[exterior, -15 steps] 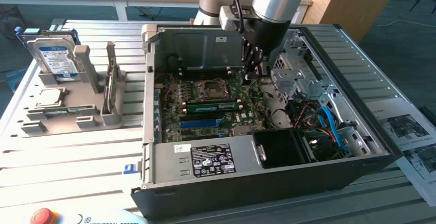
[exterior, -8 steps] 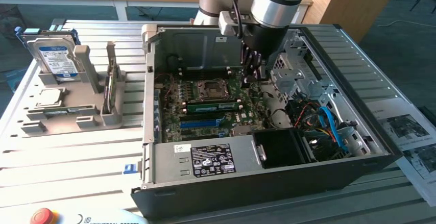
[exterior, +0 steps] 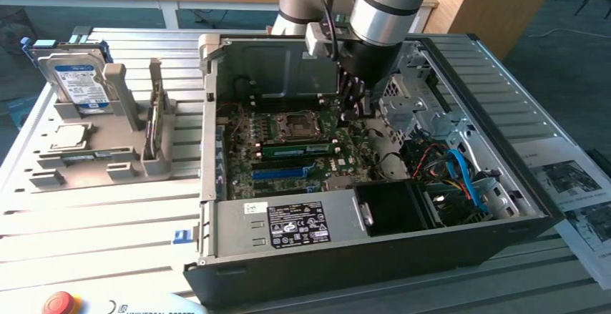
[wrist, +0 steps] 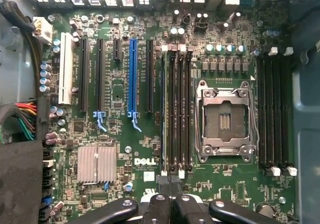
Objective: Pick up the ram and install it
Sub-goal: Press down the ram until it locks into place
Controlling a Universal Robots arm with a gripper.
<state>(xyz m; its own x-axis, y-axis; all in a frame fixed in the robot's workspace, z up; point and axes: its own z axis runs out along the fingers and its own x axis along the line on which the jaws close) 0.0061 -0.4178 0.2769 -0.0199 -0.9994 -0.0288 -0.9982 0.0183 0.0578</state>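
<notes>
Ram (exterior: 297,149) sits in slot by CPU socket (wrist: 227,121): light, stiff, fragile. You'd grip its edges, not chips. Tool (wrist: 170,198) hangs over slots; open/closed can't tell.

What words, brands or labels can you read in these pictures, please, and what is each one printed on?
"DELL": white print on the motherboard, beside the finned heatsink.
"UNIVERSAL ROBOTS", cut off by the frame: on the white unit beside the red button.
Too small to read: the power supply label, the hard drive label, the printed sheets, and the fine print under the logo.
</notes>
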